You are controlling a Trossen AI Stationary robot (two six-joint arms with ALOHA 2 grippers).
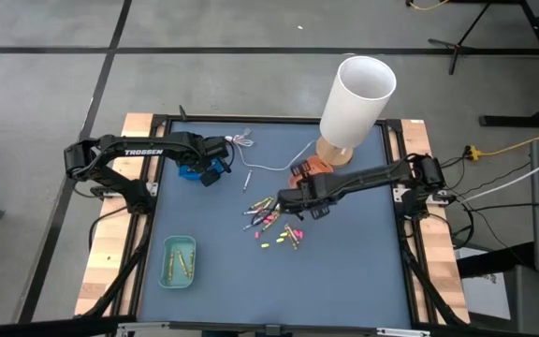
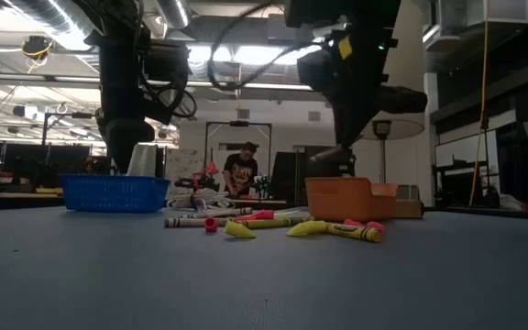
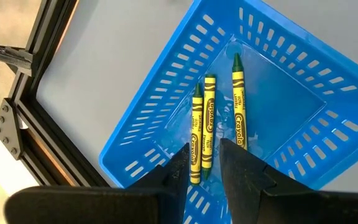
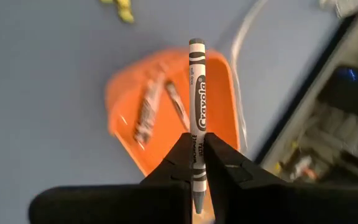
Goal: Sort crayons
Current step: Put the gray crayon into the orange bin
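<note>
Loose crayons lie in a scatter at mid-table, also in the low view. My left gripper hovers open over the blue basket, where three green crayons lie on the floor. My right gripper is shut on a grey crayon above the orange tray, which holds two crayons. The orange tray stands at the table's far middle. My right gripper pinches the grey crayon between its two fingers on the wrapper's lower part. The crayon lies along the fingers and sticks out well past their tips. It is lifted clear, over the orange tray.
A tall white cylinder on a wooden base stands at the far side beside the orange tray. A thin white cable runs across the far half. A green tray with crayons sits near left. A person shows in the room behind.
</note>
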